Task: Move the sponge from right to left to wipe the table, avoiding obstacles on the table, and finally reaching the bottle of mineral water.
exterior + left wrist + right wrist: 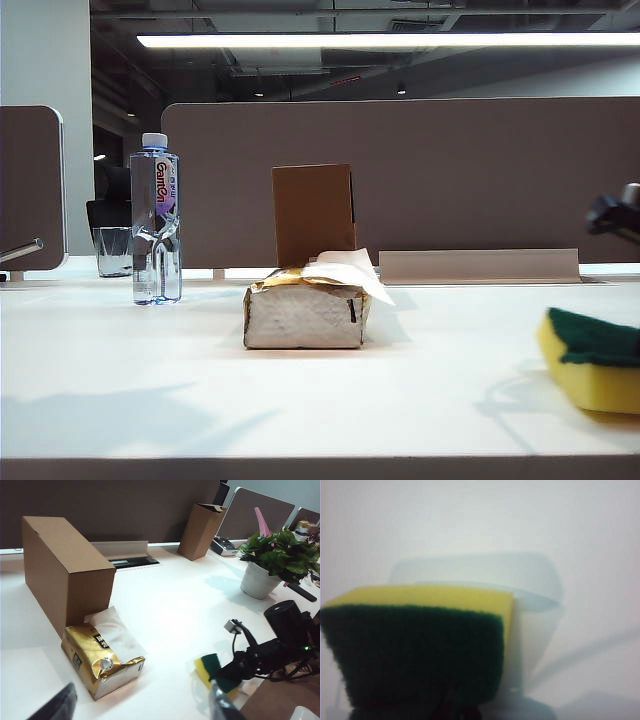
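Observation:
The yellow sponge (592, 372) with its dark green layer (420, 650) sits low over the white table (130, 380) at the far right. My right gripper (226, 674) is shut on it; its dark fingers (456, 709) barely show under the green face. Whether the sponge touches the table I cannot tell. The obstacles stand mid-table: the silver and gold tissue pack (305, 315) and behind it the upright brown cardboard box (313, 213). The bottle of mineral water (155, 222) stands at the far left. My left gripper (141, 699) hangs open high above the table, well away from the tissue pack (100, 660).
A short clear glass (113, 250) stands just behind the bottle. A second cardboard box (201, 524) and a potted plant (272, 562) stand at the far side past the sponge. A brown partition (450, 170) closes the back of the table.

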Motion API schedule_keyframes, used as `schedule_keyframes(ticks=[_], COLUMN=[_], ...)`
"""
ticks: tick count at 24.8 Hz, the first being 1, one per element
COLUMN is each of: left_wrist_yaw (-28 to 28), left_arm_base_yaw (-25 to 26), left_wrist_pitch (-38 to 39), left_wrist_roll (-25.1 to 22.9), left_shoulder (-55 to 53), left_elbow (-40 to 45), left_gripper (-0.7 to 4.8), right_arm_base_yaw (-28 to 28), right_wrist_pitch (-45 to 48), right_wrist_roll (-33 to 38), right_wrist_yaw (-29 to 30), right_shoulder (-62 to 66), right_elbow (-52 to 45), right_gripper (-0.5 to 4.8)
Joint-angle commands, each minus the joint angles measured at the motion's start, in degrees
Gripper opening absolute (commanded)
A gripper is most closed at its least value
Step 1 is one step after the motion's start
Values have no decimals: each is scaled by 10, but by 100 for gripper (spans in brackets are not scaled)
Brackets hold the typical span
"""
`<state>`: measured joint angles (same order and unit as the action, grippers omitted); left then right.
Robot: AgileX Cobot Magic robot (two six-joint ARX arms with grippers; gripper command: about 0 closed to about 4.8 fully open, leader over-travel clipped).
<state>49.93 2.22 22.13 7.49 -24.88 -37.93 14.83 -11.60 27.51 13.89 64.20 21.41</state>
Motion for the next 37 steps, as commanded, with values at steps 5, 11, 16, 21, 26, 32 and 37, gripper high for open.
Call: schedule_keyframes(ticks=[5, 11, 16, 21, 26, 32, 37], left_wrist_yaw=[3, 3, 3, 4, 5, 5, 5], left_arm_base_yaw=[0, 0, 0, 0, 0, -1, -1], left_wrist_pitch=[-3, -3, -3, -3, -3, -3, -3], left_wrist_roll=[-2, -2, -2, -2, -2, -1, 0], left_shoulder=[0, 2, 5, 10, 13, 13, 13], left_elbow=[-3, -3, -3, -3, -3, -3, -3], left_gripper=[341, 341, 341, 341, 341, 341, 341], right_arm_base_yaw=[92, 167, 215, 276, 311, 317, 308], right_wrist_pitch=[44, 86, 110, 141, 156, 160, 160], right_wrist_roll=[62, 99, 116, 140, 152, 157, 157], right_wrist_yaw=[-12, -27, -31, -40, -40, -39, -37], right_shoulder=[66, 126, 187, 248, 293, 310, 309], right_elbow=[-2, 26, 71, 122, 162, 182, 182], right_gripper=[-5, -5, -5, -5, -5, -5, -5])
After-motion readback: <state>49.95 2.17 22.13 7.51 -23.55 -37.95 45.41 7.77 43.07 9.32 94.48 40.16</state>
